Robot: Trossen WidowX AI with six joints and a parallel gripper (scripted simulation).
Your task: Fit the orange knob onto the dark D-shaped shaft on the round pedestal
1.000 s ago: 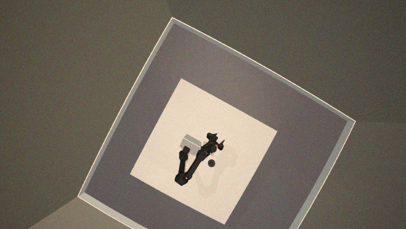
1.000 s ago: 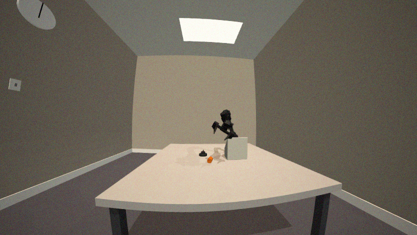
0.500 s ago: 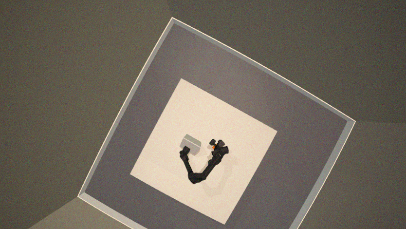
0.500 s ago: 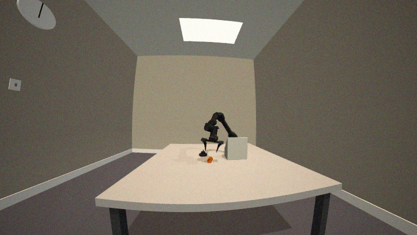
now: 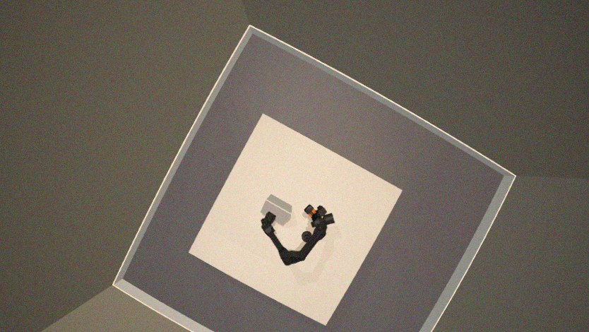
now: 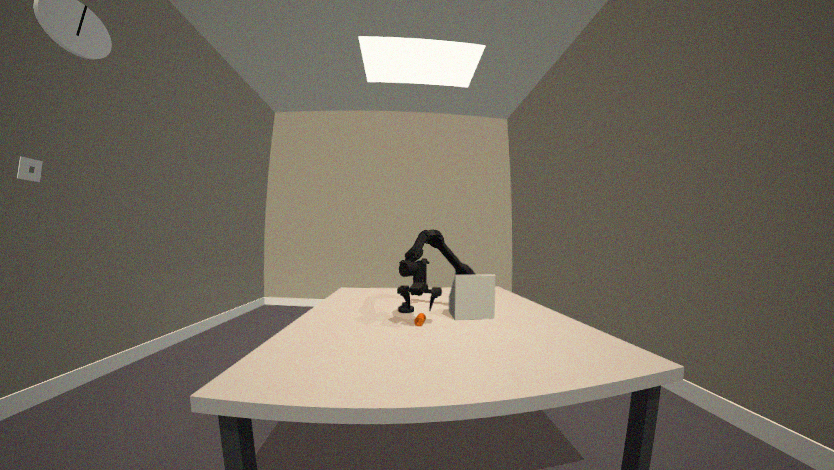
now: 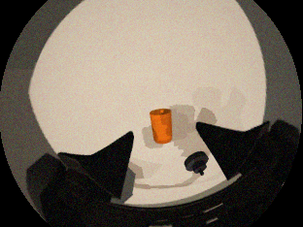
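The orange knob (image 5: 313, 211) (image 6: 420, 319) (image 7: 161, 126) lies on its side on the table; its hollow end faces the top of the wrist view. The dark round pedestal (image 5: 306, 236) (image 6: 405, 308) (image 7: 196, 162) stands a short way from it, with its short shaft (image 7: 201, 172) showing in the wrist view. My gripper (image 6: 419, 309) (image 7: 165, 129) is wide open and empty, pointing down above the table. In the wrist view the knob shows between the two fingertips without touching either. In the top view the gripper partly covers the knob. The shaft's flat side cannot be made out.
A pale grey box (image 5: 277, 210) (image 6: 474, 296) stands on the table (image 5: 329, 173) (image 6: 408, 373) beside the arm's base, to the right of the knob in the exterior view. The arm arches above the table, and its shadows fall around the pedestal.
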